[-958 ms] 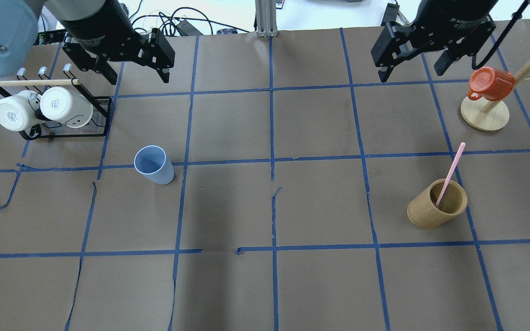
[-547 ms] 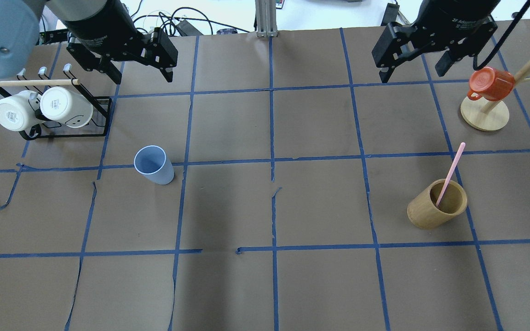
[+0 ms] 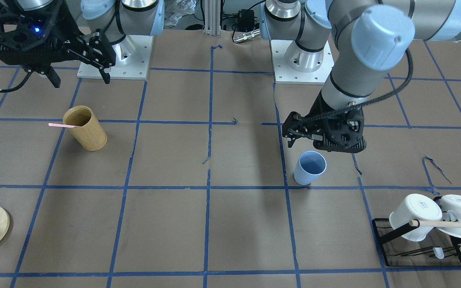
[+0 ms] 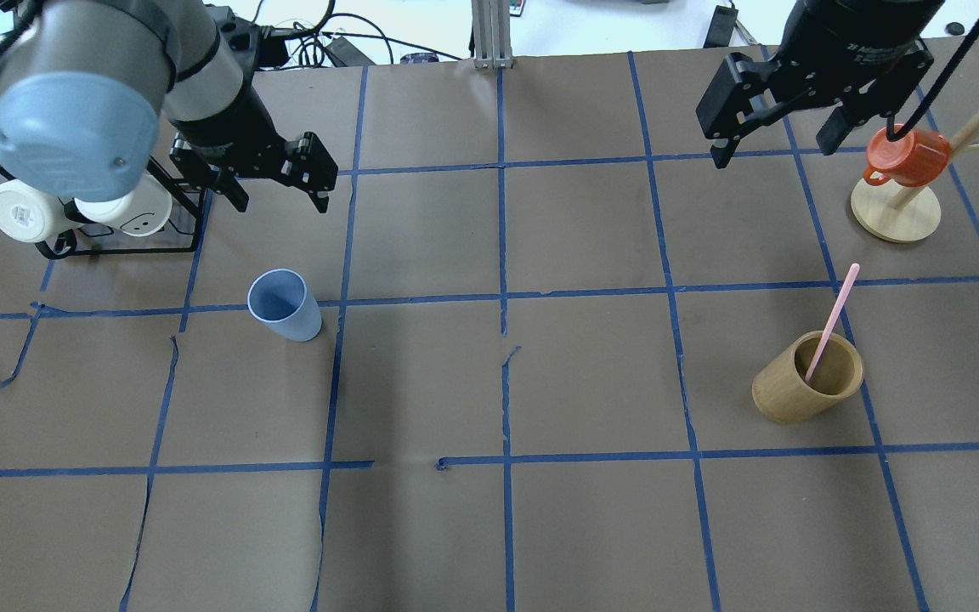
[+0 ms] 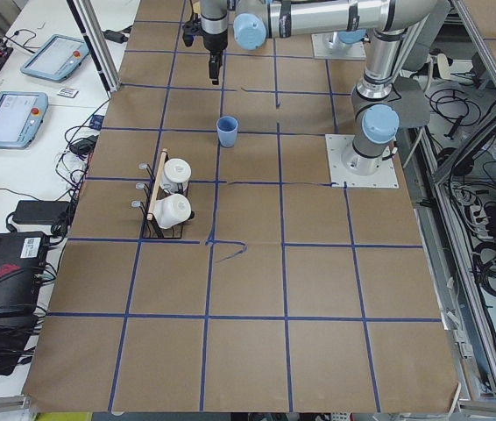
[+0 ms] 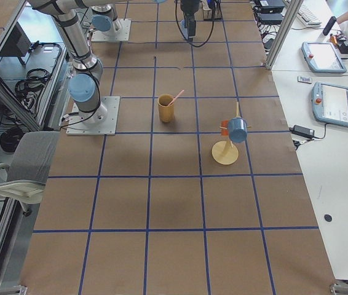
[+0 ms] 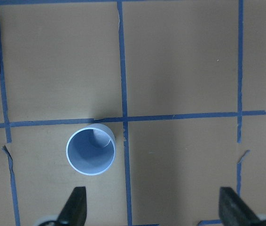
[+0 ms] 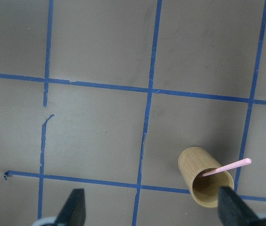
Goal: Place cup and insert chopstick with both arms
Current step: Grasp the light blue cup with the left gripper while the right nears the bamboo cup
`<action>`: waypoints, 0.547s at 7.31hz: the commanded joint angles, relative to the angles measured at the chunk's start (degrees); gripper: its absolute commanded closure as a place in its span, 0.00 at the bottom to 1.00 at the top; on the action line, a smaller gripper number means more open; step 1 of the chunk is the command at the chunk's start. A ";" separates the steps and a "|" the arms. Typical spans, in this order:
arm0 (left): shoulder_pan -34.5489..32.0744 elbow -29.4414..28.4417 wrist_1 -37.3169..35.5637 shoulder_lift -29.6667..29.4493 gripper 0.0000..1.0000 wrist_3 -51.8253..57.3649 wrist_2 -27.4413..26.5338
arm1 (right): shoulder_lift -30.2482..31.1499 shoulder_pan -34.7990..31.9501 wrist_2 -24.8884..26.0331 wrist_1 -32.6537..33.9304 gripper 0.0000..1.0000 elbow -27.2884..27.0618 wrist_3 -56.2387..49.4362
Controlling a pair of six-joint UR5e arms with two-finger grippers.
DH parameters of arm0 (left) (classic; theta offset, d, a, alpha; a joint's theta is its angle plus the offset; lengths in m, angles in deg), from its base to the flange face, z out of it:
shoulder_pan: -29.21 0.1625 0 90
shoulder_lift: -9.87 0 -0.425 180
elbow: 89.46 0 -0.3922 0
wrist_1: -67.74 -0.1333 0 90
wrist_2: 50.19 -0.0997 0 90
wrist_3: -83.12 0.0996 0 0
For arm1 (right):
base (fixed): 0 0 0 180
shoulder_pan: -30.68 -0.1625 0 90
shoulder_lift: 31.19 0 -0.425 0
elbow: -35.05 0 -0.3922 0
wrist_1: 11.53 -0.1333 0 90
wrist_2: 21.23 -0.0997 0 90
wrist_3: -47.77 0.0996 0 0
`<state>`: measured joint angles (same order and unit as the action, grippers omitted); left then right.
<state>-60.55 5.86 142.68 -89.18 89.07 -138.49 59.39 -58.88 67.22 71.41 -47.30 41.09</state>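
Note:
The light blue cup stands upright on the brown table, left of centre, and also shows in the front view. My left gripper is open and empty. It hovers above the table just behind the cup. In the left wrist view the cup lies ahead of the open fingertips. One pink chopstick leans in a tan wooden cylinder at the right. My right gripper is open and empty, high and well behind the cylinder, which shows in the right wrist view.
A black wire rack with two white mugs sits at the far left, partly under my left arm. A wooden mug tree with an orange mug stands at the far right, close to my right gripper. Blue tape lines grid the table.
My left arm has swung forward and down, bringing its open gripper nearer the blue cup. My right gripper has shifted slightly forward. Cup, cylinder and chopstick have not moved.

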 commanded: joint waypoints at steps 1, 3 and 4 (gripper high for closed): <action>1.34 12.73 -15.12 -2.98 0.00 3.80 -0.20 | -0.48 0.79 0.92 -0.14 0.00 -0.09 0.36; 2.13 14.45 -14.56 -4.29 0.00 3.37 -2.65 | -1.10 8.13 1.29 -0.58 0.00 -5.66 -0.16; 2.05 14.54 -15.17 -5.61 0.15 2.67 -2.40 | -0.23 9.74 2.24 -0.32 0.00 -8.84 -0.17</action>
<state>-58.61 19.69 128.26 -93.32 92.31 -140.52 58.72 -52.33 68.86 70.93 -51.94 41.10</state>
